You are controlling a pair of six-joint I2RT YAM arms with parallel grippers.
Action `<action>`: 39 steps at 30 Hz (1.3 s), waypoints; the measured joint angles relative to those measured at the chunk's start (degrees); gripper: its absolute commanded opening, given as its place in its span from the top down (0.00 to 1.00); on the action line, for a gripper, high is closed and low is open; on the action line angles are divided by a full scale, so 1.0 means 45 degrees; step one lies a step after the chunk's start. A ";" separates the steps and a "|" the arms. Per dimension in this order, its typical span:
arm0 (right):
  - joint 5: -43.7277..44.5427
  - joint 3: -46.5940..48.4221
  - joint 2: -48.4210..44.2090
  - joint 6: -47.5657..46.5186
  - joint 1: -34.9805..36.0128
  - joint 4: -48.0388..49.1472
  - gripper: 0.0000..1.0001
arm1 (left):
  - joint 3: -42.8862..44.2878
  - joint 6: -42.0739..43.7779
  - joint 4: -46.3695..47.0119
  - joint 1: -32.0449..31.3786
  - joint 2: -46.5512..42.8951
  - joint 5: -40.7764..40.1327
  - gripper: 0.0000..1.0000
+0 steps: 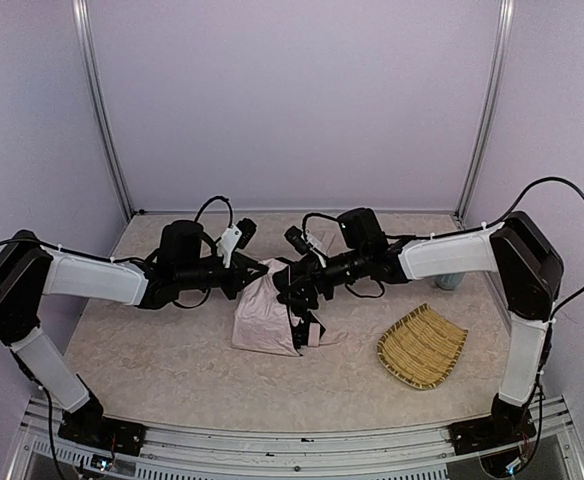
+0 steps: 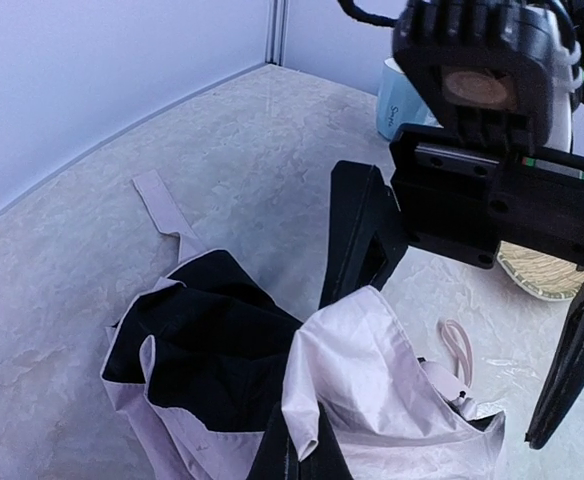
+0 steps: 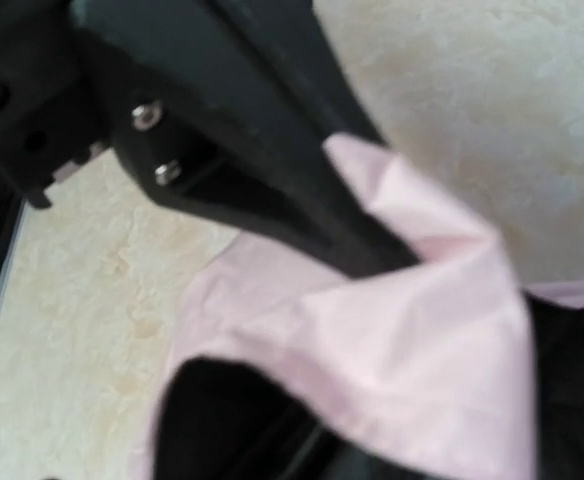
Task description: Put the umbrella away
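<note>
The umbrella lies collapsed in a crumpled heap at the table's middle, pale pink fabric up and black lining showing. In the left wrist view the umbrella shows its pink handle and wrist loop. My left gripper is shut on a fold of the pink fabric at the heap's far edge. My right gripper is open wide, its fingers standing either side of the fabric, right against the left gripper. The right wrist view is filled with blurred pink fabric and a left gripper finger.
A woven straw tray lies at the front right, also in the left wrist view. A pale blue cup stands at the right wall. A pink strap trails from the umbrella.
</note>
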 measured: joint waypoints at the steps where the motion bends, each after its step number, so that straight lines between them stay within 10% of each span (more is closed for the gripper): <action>1: 0.0010 0.0000 0.0005 0.0044 0.0000 0.0092 0.12 | -0.0058 -0.0029 0.0029 -0.0015 -0.0073 0.0044 1.00; 9: -0.0199 0.0345 0.0665 0.0622 0.0170 0.1035 1.00 | -0.0141 -0.0534 0.0588 -0.0311 -0.0359 0.0389 1.00; 10: -0.0253 0.0345 0.0763 0.0646 0.0199 0.1088 1.00 | -0.0141 -0.0588 0.0588 -0.0311 -0.0359 0.0418 0.96; 13: -0.0486 0.0223 0.0899 0.0685 0.0287 0.1277 1.00 | -0.0151 -0.0753 0.0525 -0.0291 -0.0359 0.0573 0.37; 16: -0.0865 -0.0282 0.0860 0.0510 0.0311 0.1681 1.00 | -0.0151 -0.0913 0.0491 0.0005 -0.0544 0.1010 0.20; 25: -0.1472 -0.2030 0.0223 -0.1248 0.1394 0.1156 1.00 | 0.2827 -0.2458 -0.1098 0.2866 0.1389 0.0899 0.21; 39: -0.1229 -0.2030 -0.0267 -0.2419 0.2021 0.0078 1.00 | 0.5591 -0.1481 -0.4279 0.1078 0.5571 0.1409 0.20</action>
